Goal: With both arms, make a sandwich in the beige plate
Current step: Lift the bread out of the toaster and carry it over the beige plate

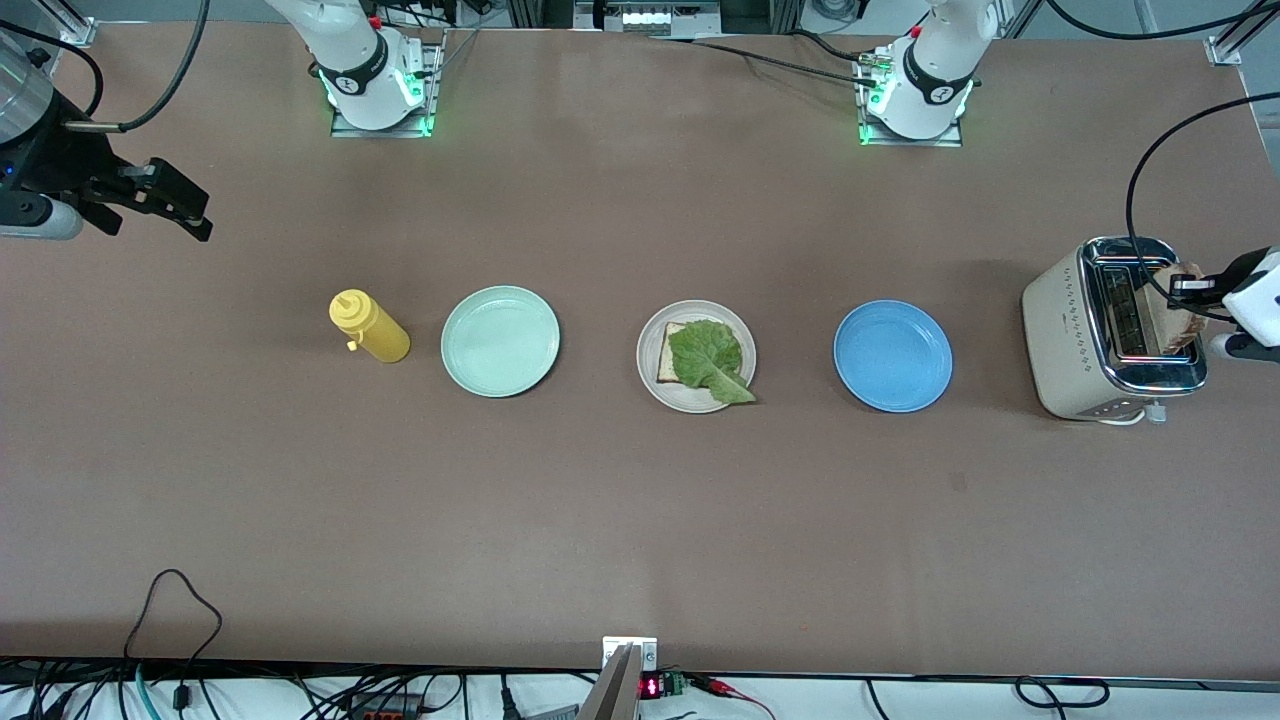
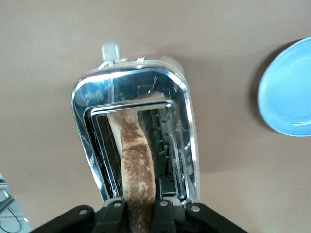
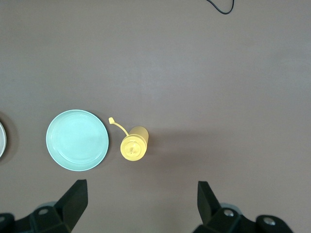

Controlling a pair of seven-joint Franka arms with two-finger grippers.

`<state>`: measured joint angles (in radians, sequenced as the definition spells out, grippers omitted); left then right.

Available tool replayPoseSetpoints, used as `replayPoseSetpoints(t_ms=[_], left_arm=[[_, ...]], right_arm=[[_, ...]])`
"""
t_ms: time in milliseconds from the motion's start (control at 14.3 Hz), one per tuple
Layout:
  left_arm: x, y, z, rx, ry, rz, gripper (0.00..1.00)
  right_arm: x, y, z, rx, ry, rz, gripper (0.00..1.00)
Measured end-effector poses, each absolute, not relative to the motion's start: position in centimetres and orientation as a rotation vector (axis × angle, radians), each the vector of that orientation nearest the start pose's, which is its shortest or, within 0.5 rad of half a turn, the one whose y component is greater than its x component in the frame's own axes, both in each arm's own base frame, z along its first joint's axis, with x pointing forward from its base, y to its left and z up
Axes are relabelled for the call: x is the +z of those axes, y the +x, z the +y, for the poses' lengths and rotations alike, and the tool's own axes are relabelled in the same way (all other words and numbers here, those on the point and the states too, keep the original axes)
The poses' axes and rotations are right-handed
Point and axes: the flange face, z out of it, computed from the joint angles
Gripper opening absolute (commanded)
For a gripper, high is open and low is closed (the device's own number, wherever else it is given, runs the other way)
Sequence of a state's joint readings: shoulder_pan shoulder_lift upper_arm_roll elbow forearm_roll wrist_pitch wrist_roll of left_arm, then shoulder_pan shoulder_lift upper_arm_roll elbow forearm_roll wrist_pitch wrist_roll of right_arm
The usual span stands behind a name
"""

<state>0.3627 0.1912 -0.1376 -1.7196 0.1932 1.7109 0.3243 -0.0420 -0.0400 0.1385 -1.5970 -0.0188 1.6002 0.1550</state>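
Note:
The beige plate (image 1: 651, 382) sits mid-table and holds one bread slice (image 1: 669, 355) with a green lettuce leaf (image 1: 709, 361) on top. My left gripper (image 1: 1183, 297) is shut on a second toasted bread slice (image 2: 138, 160) that stands in a slot of the toaster (image 1: 1075, 345) at the left arm's end of the table. The slice also shows in the front view (image 1: 1182, 322). My right gripper (image 1: 185, 215) is open and empty, up over the right arm's end of the table, waiting. In the right wrist view its fingers (image 3: 73, 201) stand wide apart.
A pale green plate (image 1: 500, 341) and a yellow squeeze bottle (image 1: 368, 326) sit toward the right arm's end. Both show in the right wrist view, the plate (image 3: 77, 140) and the bottle (image 3: 133, 144). A blue plate (image 1: 892, 355) lies between the beige plate and the toaster.

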Motion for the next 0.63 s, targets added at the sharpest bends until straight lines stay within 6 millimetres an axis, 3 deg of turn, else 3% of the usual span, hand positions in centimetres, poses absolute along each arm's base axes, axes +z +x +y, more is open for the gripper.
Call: replayPoseSetpoints(t_ms=[140, 280, 630], left_arm=[[48.8, 58.9, 12.3, 0.31, -3.003, 0.297, 0.01], [50.5, 59.3, 8.5, 0.323, -3.04, 0.37, 0.01], [51.0, 59.2, -5.4, 0.362, -3.199, 0.415, 0.01]], right_arm=[[63.8, 54.2, 4.4, -0.073, -3.158, 0.104, 1.0], [64.0, 54.2, 3.3, -0.076, -3.158, 0.091, 1.0], [64.4, 54.0, 3.0, -0.088, -3.158, 0.078, 1.0]])
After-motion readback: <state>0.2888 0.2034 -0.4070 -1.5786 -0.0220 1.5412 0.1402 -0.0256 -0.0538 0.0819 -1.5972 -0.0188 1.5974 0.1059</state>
